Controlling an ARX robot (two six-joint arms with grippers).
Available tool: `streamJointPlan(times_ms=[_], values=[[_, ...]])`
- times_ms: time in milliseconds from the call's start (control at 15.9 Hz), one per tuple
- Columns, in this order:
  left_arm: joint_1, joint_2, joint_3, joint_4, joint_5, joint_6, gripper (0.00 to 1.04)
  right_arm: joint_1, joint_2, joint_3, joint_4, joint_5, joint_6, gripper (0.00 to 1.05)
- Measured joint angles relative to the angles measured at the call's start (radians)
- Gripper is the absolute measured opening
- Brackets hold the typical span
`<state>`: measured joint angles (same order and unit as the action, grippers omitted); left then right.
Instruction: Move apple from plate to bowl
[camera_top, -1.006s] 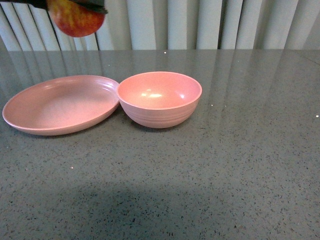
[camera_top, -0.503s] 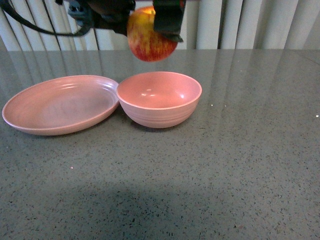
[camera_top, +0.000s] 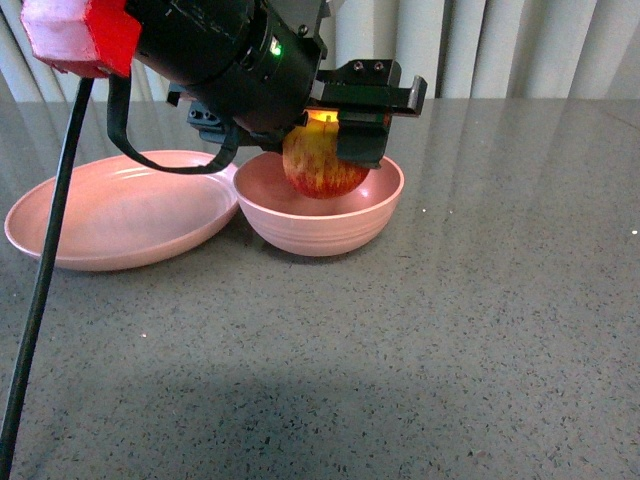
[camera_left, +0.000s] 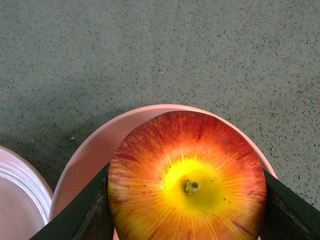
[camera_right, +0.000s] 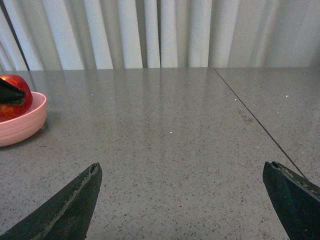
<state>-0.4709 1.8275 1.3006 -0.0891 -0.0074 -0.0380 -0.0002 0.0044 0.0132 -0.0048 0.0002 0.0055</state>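
One streaked round apple (camera_top: 322, 172), ridged bowl (camera_top: 318, 231).

Soft, even indoor light; frames mostly sharp
Glossy table (camera_top: 480, 330) mirrors pale curtains (camera_top: 520, 50); broad dim shadow nearest the front camera; apple (camera_left: 187, 185) glows bright yellow close up.

The left hand (camera_top: 332, 143) hides the top of the apple (camera_top: 322, 176).

We find the bowl's (camera_top: 322, 228) mouth filled by the apple (camera_top: 322, 168) and the left gripper (camera_top: 330, 140) clamped on it. The left arm (camera_top: 210, 55) looms over the bowl's left side. The plate (camera_top: 110, 215) meets that side with no visible gap, and a black cable (camera_top: 45, 290) hangs further left. Right of the bowl and in front of it, the table (camera_top: 470, 330) lies open.
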Motion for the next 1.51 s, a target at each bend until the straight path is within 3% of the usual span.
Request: streamJointPlan(times_ms=[692,755,818,943,1069,1509], values=[[0.006,0.042,0.014,-0.011,0.001,-0.008,0.68,0.000,0.000,0.000,0.000,0.000,0.000,0.98],[0.006,0.043,0.014,-0.011,0.006,-0.011,0.77,0.000,0.000,0.000,0.000,0.000,0.000,0.98],[0.006,0.044,0.018,-0.010,0.010,-0.015,0.99,0.000,0.000,0.000,0.000,0.000,0.000,0.98],[0.010,0.032,0.019,0.040,0.006,-0.015,0.98,0.000,0.000,0.000,0.000,0.000,0.000,0.98],[0.019,-0.178,-0.048,0.192,-0.027,-0.010,0.98,0.000,0.000,0.000,0.000,0.000,0.000,0.98],[0.072,-0.448,-0.289,0.324,-0.128,0.023,0.97,0.000,0.000,0.000,0.000,0.000,0.000,0.98]])
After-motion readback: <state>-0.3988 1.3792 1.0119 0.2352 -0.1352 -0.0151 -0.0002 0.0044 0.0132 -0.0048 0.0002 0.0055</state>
